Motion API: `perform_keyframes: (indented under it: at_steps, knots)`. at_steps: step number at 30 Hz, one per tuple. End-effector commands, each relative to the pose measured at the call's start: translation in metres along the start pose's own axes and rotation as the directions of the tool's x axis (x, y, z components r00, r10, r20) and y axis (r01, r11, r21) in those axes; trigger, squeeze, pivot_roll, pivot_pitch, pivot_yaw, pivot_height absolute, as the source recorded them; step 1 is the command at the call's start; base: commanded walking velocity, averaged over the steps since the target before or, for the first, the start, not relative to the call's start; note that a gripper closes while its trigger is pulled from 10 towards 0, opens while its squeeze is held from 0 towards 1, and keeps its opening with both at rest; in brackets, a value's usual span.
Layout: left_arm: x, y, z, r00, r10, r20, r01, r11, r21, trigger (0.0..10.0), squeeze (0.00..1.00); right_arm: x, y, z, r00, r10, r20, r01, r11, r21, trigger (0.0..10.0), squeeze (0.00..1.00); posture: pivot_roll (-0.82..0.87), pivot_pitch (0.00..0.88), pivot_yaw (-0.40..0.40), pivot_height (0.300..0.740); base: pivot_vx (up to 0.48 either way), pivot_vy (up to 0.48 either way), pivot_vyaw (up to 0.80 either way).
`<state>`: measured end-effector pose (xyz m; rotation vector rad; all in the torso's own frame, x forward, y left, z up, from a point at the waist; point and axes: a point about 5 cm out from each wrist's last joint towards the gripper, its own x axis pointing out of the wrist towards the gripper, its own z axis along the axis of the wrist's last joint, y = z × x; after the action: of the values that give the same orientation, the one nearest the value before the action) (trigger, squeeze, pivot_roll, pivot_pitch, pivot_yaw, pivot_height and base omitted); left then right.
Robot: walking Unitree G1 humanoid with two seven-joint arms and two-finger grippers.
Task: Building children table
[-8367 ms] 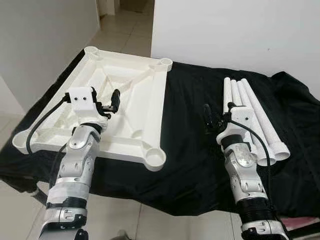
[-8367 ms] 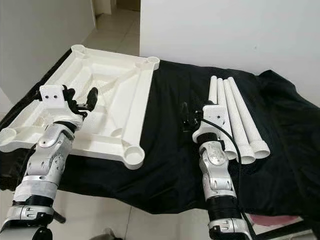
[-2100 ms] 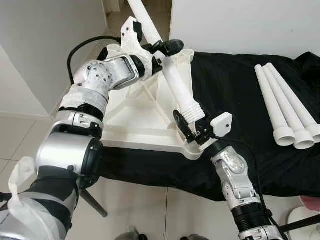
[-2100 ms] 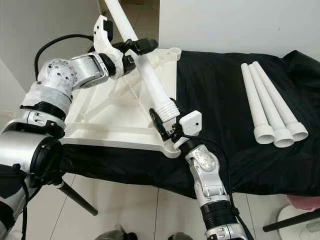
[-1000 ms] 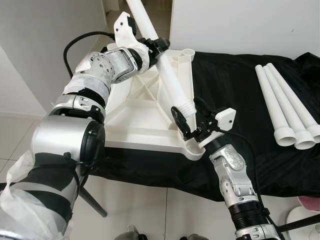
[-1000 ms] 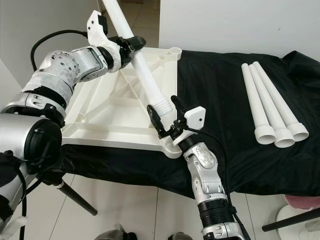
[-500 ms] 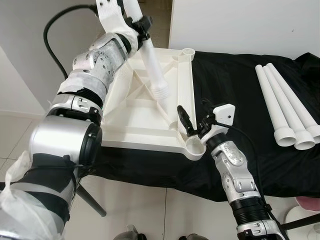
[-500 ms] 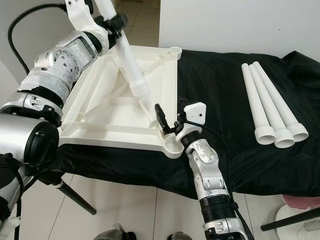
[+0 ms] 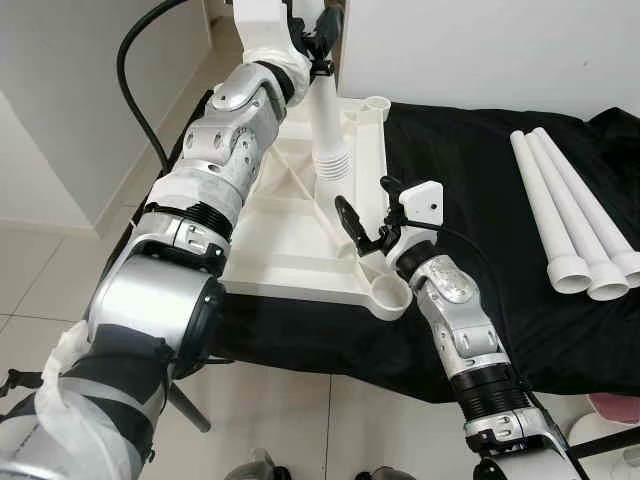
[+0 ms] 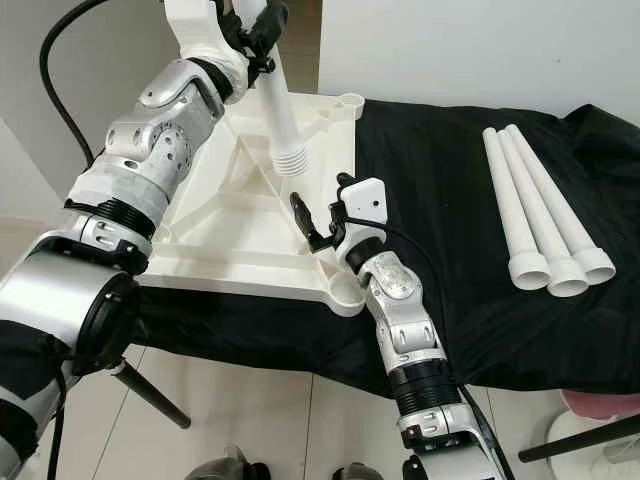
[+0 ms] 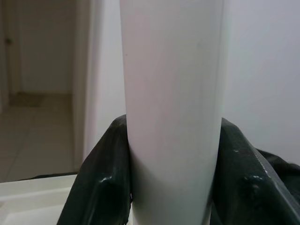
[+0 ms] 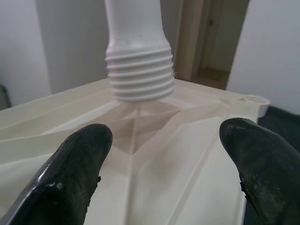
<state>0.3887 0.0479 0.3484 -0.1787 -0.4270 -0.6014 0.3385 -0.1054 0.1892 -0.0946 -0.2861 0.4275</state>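
Left eye view: one white table top [image 9: 270, 240] lies upside down on a black cloth [image 9: 470, 190], ribs and four corner sockets facing up. Four white table legs are present in all. Three spare legs [image 9: 570, 220] lie side by side on the cloth well to the right, long axes running away from the robot, flared open ends nearest it.

The fourth leg [image 9: 325, 120] is held aloft by the left gripper [image 9: 318, 40], nearly upright with its long axis leaning slightly, threaded end [image 9: 331, 166] pointing down over the ribbed underside and not touching it. In the left wrist view the two black fingers [image 11: 105, 178] press against both sides of the leg's smooth shaft.

The right gripper [image 9: 365, 212] hovers just above the table top's near right edge, beside the near right socket [image 9: 390, 295], fingers spread wide and holding nothing. In the right wrist view the threaded end hangs between and beyond its fingertips [image 12: 77, 159].

No brand, label or writing can be read on any part.
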Motion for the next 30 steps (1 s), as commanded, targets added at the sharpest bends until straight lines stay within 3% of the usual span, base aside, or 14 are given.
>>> perform_keyframes:
  at_steps: [1,9,18,30]
  knots:
    - [0.000,-0.036,-0.001,0.965,-0.260,0.020,0.259,0.964,0.056,10.0,0.00,0.013,0.001,0.004,1.000,-0.003,-0.010,0.003,1.000,-0.028,10.0,0.00,-0.02,0.000,-0.009,0.740,0.000,0.000,0.00]
    - [-0.007,-0.059,-0.012,0.952,-0.305,0.008,0.304,0.950,0.073,10.0,0.00,0.028,-0.001,0.010,1.000,-0.022,-0.015,0.021,0.998,-0.066,10.0,0.00,-0.01,0.000,-0.014,0.740,0.000,0.000,0.00]
    - [-0.012,-0.078,-0.018,0.941,-0.338,0.005,0.338,0.940,0.041,10.0,0.00,0.041,-0.004,0.018,0.999,-0.043,0.010,0.044,0.994,-0.096,10.0,0.00,0.00,0.000,-0.015,0.740,0.000,0.000,0.00]
    - [-0.013,-0.083,-0.021,0.938,-0.346,-0.006,0.346,0.938,0.015,10.0,0.00,0.043,-0.005,0.029,0.996,-0.026,0.086,0.035,0.994,-0.106,10.0,0.00,0.00,0.000,-0.009,0.740,0.000,0.000,0.00]
